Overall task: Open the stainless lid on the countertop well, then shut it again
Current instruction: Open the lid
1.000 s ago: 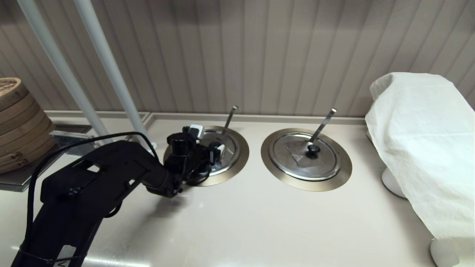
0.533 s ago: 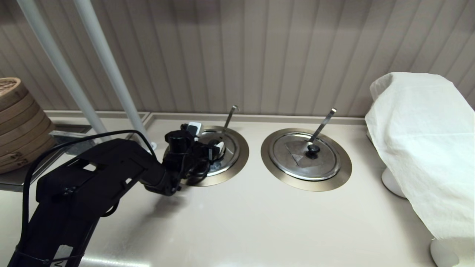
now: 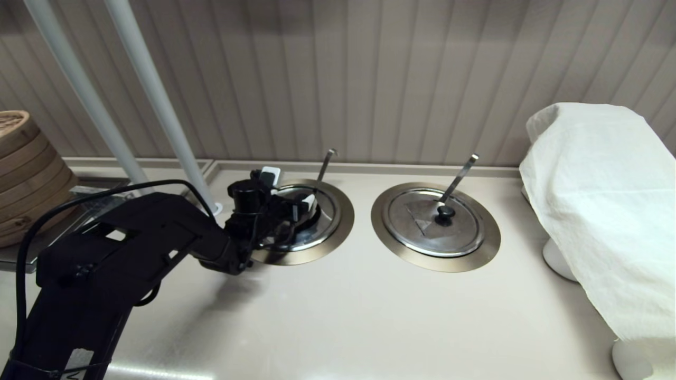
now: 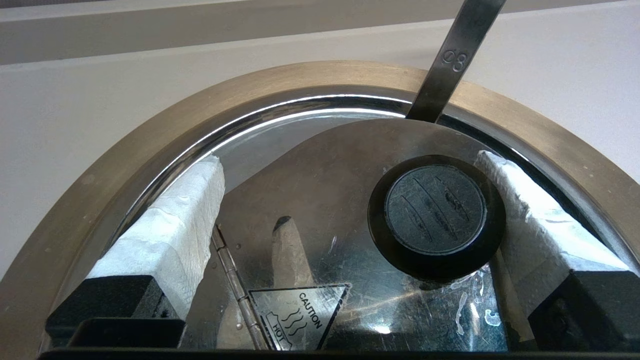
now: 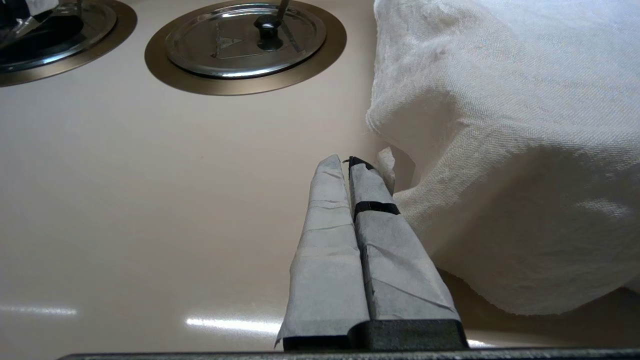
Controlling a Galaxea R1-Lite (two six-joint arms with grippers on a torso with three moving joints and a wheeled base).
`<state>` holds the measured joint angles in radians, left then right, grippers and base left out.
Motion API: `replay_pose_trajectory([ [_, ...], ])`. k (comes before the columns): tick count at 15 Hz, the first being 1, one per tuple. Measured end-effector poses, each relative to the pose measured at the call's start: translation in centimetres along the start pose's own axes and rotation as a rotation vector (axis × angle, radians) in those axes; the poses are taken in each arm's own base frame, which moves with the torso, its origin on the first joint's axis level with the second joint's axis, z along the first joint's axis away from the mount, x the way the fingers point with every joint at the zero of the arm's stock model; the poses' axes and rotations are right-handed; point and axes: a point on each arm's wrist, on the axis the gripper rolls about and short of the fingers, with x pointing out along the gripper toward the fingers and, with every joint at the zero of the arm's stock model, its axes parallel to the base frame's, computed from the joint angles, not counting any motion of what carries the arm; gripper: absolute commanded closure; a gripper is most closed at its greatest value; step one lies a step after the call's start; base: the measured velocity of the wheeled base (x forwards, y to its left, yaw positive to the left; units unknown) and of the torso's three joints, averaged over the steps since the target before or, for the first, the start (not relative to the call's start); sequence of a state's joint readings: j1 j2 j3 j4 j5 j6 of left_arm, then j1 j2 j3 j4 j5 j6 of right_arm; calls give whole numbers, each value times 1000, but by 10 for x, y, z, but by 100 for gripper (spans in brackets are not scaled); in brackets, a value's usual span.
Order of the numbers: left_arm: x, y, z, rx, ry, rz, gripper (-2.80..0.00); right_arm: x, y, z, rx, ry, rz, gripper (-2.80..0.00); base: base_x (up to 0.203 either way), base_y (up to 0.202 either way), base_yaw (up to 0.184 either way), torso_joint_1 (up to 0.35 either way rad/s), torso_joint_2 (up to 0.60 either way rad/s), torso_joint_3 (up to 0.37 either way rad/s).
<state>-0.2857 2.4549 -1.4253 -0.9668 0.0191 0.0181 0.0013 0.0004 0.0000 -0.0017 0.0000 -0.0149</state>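
The stainless lid [image 4: 320, 200] covers the left countertop well, inside its bronze-grey flange [image 3: 346, 227]. In the head view the lid [image 3: 330, 211] looks tipped, with a dark gap under its right, knob-side part. The hook-tipped ladle handle [image 3: 325, 166] sticks up through the lid's far notch. My left gripper [image 3: 289, 187] hangs over the lid, open, its taped fingers [image 4: 175, 225] spread wide. The black knob [image 4: 435, 210] lies between them, touching only one finger. A small caution triangle [image 4: 295, 315] and a hinge show on the lid. My right gripper [image 5: 347, 162] is shut and parked low over the counter.
The twin lid [image 3: 433, 216] with the straight ladle handle [image 3: 458, 177] sits closed to the right. A white cloth-covered object [image 3: 597, 200] stands at the far right, close to my right gripper. Bamboo steamers [image 3: 26, 174] and two slanted poles [image 3: 153, 100] are on the left.
My left gripper has moved back and to the left over the lid. The lid's right, knob-side part has risen, a dark gap has appeared beneath it, and the hook-tipped handle has shifted slightly upward.
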Motion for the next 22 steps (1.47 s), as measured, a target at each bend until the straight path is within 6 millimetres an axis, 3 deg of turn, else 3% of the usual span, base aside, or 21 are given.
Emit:
replay_pose_trajectory([
  [13,-12,24,7,0,8,65,-280,0,0,0,0,0,0,0,0,0,0,0,0,0],
  [22,-50,55,17,-7,30,146,-280,0,0,0,0,0,0,0,0,0,0,0,0,0],
])
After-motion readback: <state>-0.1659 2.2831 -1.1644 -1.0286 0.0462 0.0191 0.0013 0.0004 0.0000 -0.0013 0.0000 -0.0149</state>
